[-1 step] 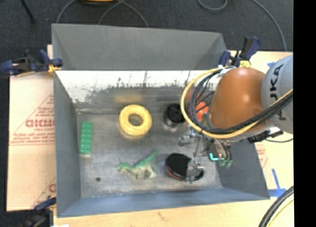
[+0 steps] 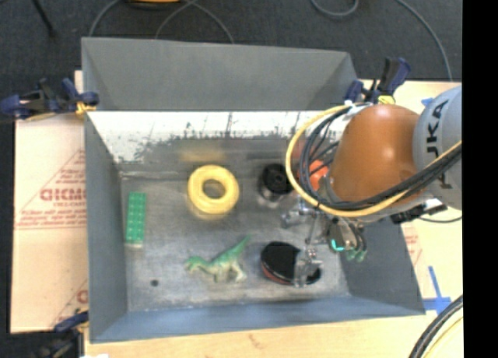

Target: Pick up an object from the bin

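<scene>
One black disc with a red edge (image 2: 277,261) lies low on the right of the bin (image 2: 105,216), my gripper (image 2: 310,263) at its right rim; its width I cannot tell. Descending off-centre, I judge, might skid the disc toward the green toy dinosaur (image 2: 222,261).

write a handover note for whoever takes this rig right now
Tool: low in the front right of the bin, at the right edge of the black disc with a red underside; whether it grips the disc cannot be told.
Other things on the floor: green toy dinosaur left of the disc, yellow ring and small black round thing further back, green studded block at far left.
Done: the approach.
Left: secure a grasp and lift one thing out.
</scene>
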Available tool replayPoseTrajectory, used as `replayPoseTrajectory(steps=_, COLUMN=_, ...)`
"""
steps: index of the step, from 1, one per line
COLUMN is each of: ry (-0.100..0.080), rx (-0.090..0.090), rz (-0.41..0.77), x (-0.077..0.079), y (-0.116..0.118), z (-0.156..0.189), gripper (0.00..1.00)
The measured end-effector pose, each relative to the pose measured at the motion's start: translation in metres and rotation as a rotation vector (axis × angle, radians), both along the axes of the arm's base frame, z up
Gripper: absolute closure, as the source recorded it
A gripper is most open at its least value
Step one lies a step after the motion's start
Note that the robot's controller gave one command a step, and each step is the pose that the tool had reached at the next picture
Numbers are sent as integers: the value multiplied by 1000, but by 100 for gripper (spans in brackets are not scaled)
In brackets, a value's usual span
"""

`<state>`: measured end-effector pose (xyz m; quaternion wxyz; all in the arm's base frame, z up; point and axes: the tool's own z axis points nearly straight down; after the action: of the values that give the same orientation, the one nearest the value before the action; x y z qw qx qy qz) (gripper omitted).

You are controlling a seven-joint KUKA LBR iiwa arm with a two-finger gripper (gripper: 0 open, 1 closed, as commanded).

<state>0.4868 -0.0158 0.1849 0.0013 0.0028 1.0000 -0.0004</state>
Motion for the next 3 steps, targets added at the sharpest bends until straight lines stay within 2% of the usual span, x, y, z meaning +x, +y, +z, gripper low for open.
replayPoseTrajectory(steps=1, ry=-9, rx=0, rz=-2, x=0, y=0, z=-45, gripper=0)
replayPoseTrajectory(steps=2, ry=-5, rx=1, rz=82, x=35, y=-15, z=-109, gripper=100)
replayPoseTrajectory(steps=3, ry=-5, rx=1, rz=82, x=35, y=-15, z=-109, gripper=100)
